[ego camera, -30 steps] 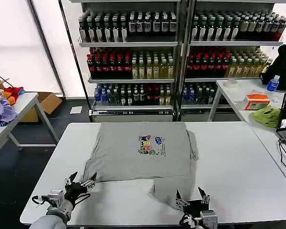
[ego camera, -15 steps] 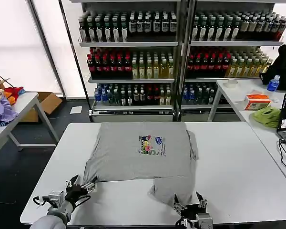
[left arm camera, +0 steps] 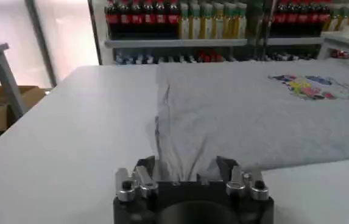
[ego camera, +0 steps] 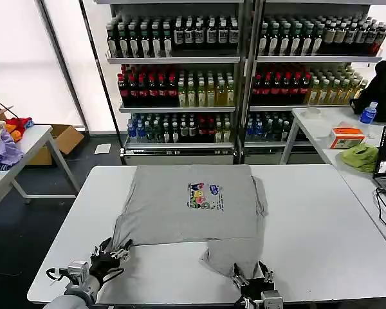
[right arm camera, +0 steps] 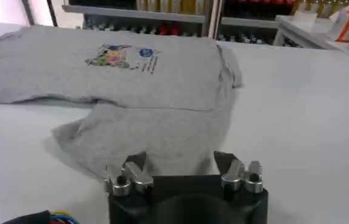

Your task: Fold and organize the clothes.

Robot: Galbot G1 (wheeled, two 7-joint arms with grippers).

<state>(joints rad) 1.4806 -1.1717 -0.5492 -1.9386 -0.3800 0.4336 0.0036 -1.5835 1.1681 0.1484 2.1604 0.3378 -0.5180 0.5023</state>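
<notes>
Grey t-shirt (ego camera: 193, 209) lies flat mid-desk, long axis running from near edge to far edge; left pincer (ego camera: 109, 254) and right pincer (ego camera: 251, 278), both spread wide and empty, sit at its near-edge hem corners.

Shelves (ego camera: 244, 71) of bottles face me before bright windows (ego camera: 19, 58); side tables (ego camera: 328, 129) flank my white table (ego camera: 321, 225) on dark floor (ego camera: 26, 219).
</notes>
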